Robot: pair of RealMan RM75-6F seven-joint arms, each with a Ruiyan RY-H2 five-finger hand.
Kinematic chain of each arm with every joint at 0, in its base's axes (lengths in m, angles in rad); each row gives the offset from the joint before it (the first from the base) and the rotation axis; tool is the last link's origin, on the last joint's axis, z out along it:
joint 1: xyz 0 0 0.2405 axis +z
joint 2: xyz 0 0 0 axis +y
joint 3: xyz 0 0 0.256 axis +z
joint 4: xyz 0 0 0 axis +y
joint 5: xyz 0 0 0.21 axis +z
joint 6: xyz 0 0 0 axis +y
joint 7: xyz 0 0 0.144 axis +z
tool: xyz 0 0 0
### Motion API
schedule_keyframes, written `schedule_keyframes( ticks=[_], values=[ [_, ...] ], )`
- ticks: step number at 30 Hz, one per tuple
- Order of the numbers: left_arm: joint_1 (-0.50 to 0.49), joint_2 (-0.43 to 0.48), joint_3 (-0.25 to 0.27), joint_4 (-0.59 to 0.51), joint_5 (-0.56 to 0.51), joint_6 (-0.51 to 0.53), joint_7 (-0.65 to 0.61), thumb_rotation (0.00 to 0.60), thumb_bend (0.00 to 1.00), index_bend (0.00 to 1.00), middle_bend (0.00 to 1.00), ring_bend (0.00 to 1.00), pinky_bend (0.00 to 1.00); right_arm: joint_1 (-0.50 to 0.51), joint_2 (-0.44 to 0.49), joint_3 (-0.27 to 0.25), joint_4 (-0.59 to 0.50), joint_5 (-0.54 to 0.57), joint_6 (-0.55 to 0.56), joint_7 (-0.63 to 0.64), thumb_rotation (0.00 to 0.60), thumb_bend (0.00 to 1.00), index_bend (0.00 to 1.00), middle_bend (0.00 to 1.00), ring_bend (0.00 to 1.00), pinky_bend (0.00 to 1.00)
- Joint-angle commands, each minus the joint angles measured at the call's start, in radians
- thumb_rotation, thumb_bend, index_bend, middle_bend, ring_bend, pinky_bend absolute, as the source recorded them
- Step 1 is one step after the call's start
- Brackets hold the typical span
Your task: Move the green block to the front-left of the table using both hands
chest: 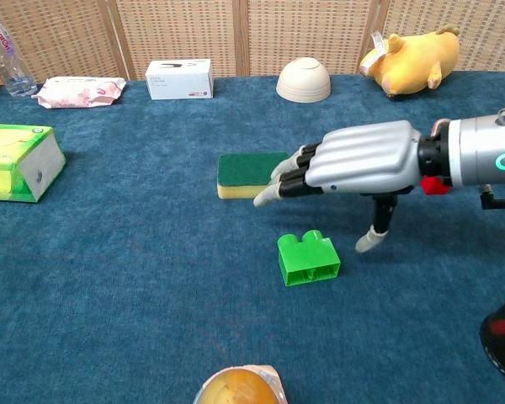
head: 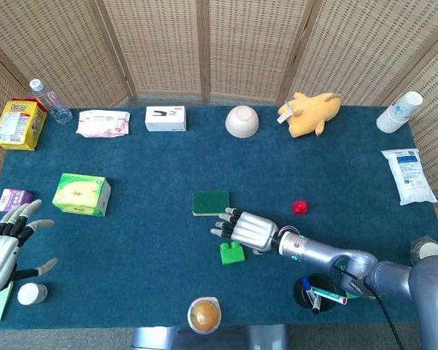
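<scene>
R robot hand [chest: 362,160] fingers apart, empty, hovering | small green plastic block [chest: 308,258] on tabletop just below-front of it, free for L pickup | L robot hand [head: 4,248] spread, empty, well apart

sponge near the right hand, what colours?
Sponge: dark green top, yellow base layer. Shows best in the chest view.

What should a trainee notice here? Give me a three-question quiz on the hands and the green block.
1. True or false: the right hand grips the green plastic two-stud block.
2. What lies just beyond the block: A) green-topped yellow sponge, B) white bowl, C) plush toy?
3. Fill in: the left hand hovers with fingers ____.

Key: 1 false, it holds nothing; 2 A; 3 spread.
</scene>
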State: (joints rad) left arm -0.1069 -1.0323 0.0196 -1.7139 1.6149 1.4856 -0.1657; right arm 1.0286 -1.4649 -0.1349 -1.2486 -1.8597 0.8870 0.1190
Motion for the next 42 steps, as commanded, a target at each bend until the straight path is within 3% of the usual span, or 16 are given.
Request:
schedule_keyframes(
  ticks=[1,12,35,42],
  values=[
    [0.0,-0.001,0.0,0.001,-0.001,-0.001,-0.001,0.563,0.23,0.28,0.03,0.0,0.0,0.01,-0.02,-0.008,0.02,-0.011,0.006,0.024,0.6,0.0,0.0,0.15,0.09,0.15],
    [-0.002,-0.008,-0.002,0.031,-0.004,-0.002,-0.031,0.552,0.23,0.27,0.03,0.0,0.0,0.026,-0.053,0.034,0.0,0.041,-0.019,0.022,0.6,0.0,0.0,0.15,0.09,0.15],
    [0.024,-0.017,0.01,0.116,-0.004,0.029,-0.125,0.56,0.23,0.27,0.02,0.0,0.0,0.04,-0.132,0.151,-0.128,0.223,-0.145,-0.196,0.6,0.0,0.0,0.15,0.09,0.15],
    [0.025,-0.018,0.013,0.125,0.004,0.032,-0.137,0.56,0.23,0.27,0.02,0.0,0.0,0.04,-0.118,0.184,-0.181,0.298,-0.184,-0.272,0.6,0.0,0.0,0.15,0.09,0.15]
  ],
)
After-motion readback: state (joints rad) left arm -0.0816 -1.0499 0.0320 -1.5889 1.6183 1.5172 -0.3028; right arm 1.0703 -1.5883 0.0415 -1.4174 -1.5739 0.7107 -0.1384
